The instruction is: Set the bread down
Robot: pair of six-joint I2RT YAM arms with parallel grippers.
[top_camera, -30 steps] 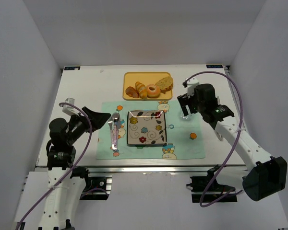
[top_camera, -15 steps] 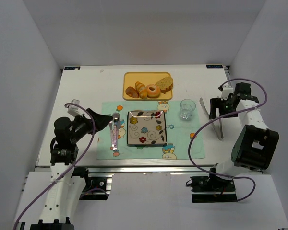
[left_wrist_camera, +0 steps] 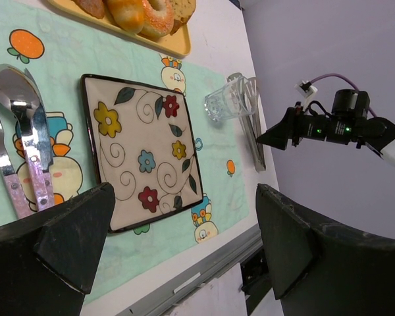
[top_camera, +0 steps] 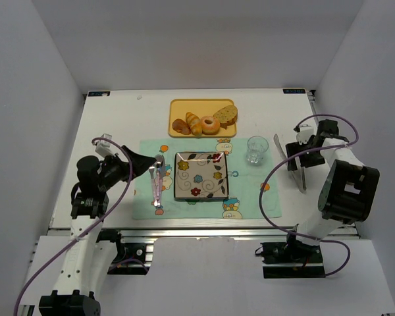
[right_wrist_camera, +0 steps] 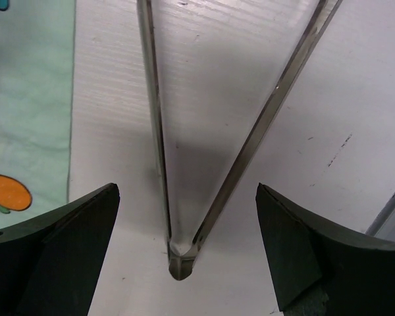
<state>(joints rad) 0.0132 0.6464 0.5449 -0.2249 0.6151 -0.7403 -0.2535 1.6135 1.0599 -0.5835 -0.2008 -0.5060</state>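
2-finger R end effector (right_wrist_camera: 186, 191) splayed, downward.

Open white table (top_camera: 118, 118) flanks the yellow rectangular tray (top_camera: 184, 106) on both sides; the tan speckled bread slice (top_camera: 226, 116) at its right end touches a ring doughnut (top_camera: 210, 124), while a clear drinking glass (top_camera: 256, 149) stands nearer, between the square flowered plate (top_camera: 201, 175) and metal tongs (top_camera: 300, 181).

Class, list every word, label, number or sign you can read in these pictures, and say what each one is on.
No text is readable.
The far-left sticker and far-right sticker on the table: too small to read.
The placemat and plate: pictures only, no words.
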